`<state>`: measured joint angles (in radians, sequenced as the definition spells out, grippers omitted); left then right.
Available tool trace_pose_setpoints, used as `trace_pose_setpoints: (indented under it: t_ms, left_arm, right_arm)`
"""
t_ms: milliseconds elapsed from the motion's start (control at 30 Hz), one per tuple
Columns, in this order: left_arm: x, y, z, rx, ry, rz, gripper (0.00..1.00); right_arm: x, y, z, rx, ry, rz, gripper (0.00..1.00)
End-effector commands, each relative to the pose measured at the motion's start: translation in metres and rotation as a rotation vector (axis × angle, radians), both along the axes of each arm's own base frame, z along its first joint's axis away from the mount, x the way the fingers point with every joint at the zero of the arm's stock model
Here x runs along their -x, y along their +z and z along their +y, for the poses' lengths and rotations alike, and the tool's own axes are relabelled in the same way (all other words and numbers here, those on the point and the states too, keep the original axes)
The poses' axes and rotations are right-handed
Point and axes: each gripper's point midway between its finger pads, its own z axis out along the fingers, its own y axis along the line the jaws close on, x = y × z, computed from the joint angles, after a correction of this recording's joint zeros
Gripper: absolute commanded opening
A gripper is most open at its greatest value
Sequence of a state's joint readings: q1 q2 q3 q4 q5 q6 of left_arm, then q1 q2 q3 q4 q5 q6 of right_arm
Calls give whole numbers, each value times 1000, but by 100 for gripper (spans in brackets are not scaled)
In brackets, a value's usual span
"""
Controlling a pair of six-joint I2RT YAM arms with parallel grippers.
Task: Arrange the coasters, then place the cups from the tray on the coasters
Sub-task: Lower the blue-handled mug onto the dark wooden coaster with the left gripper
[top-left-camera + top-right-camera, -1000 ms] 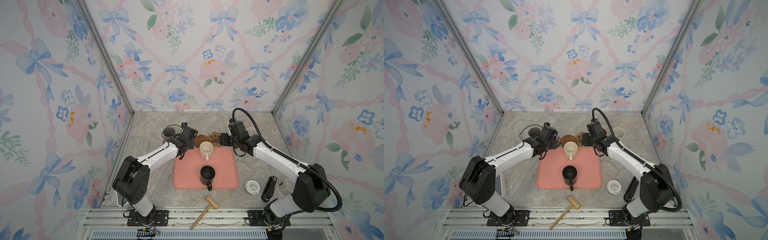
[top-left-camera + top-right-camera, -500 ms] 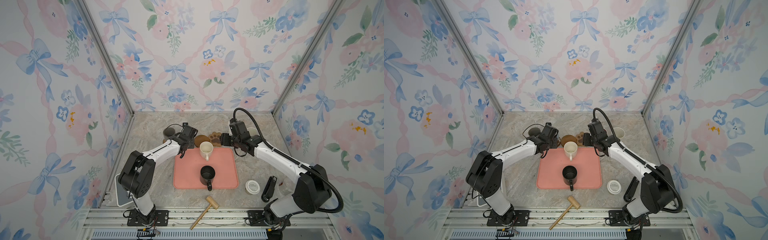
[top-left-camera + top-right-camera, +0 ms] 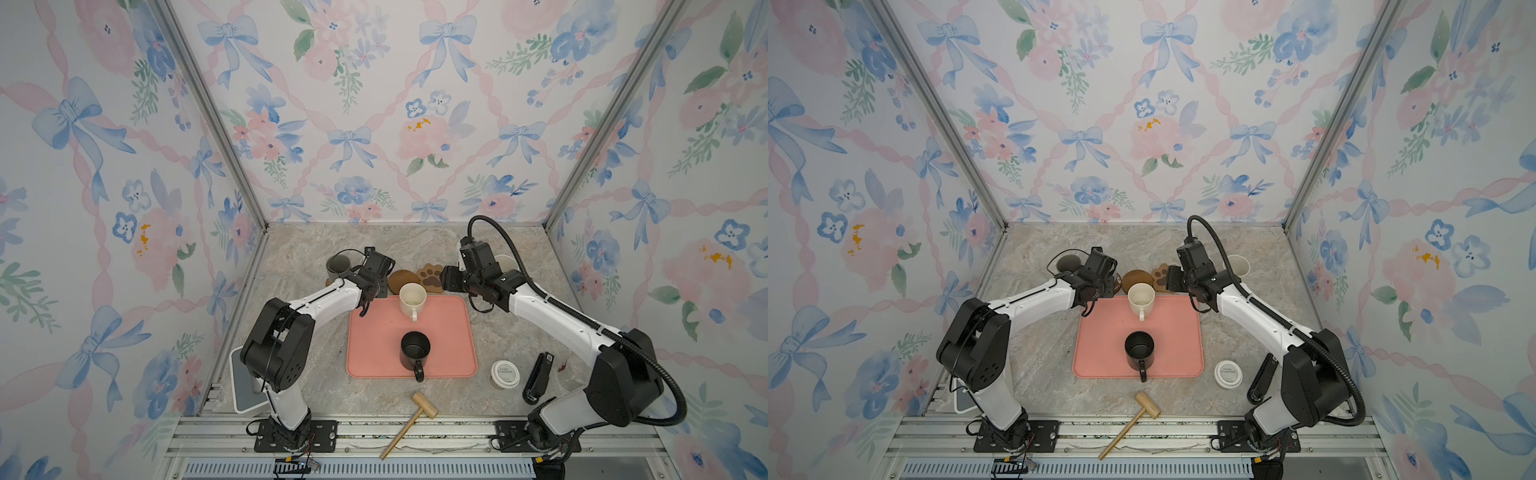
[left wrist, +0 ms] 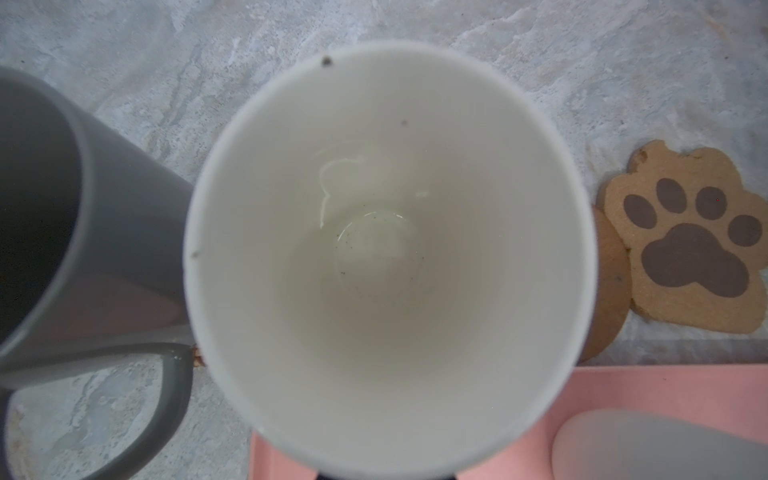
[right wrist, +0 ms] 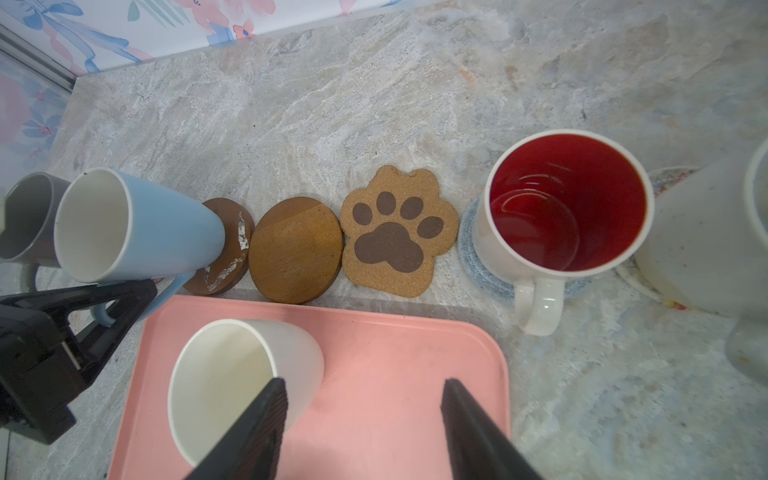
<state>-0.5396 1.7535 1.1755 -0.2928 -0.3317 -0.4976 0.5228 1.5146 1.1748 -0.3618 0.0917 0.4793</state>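
My left gripper (image 5: pixel 106 301) is shut on the handle of the light-blue cup (image 5: pixel 137 226), whose base is at a scratched brown wooden coaster (image 5: pixel 232 253). The cup's white inside (image 4: pixel 386 257) fills the left wrist view. In both top views the left wrist hides this cup. My right gripper (image 5: pixel 361 382) hangs open over the far end of the pink tray (image 3: pixel 449 332), next to the cream cup (image 3: pixel 412 298). A black cup (image 3: pixel 414 351) also stands on the tray. A bare wooden coaster (image 5: pixel 296 249) and the paw coaster (image 5: pixel 399 232) lie behind the tray.
The grey cup (image 3: pixel 338 266) stands at the far left. The red-inside cup (image 5: pixel 565 208) sits on a grey-blue coaster (image 5: pixel 467 249), the speckled white cup (image 5: pixel 706 237) beside it. A lidded paper cup (image 3: pixel 505 373), black stapler (image 3: pixel 538 378) and wooden mallet (image 3: pixel 409 419) lie near the front.
The left arm's elbow has swung in toward the tray while its gripper stayed almost in place by the coasters. The right arm has not moved.
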Motion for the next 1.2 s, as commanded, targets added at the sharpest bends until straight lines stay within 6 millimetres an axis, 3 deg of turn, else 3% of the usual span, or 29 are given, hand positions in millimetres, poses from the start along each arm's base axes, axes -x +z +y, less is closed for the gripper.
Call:
trace_pose_setpoints:
  t_ms: [0, 1167]
  left_arm:
    - [-19, 21, -3, 28, 19, -87, 0]
    - [-16, 14, -3, 13, -2, -60, 1]
  right_arm:
    - [1, 0, -4, 2, 3, 2, 62]
    - [-1, -4, -3, 4, -2, 12, 63]
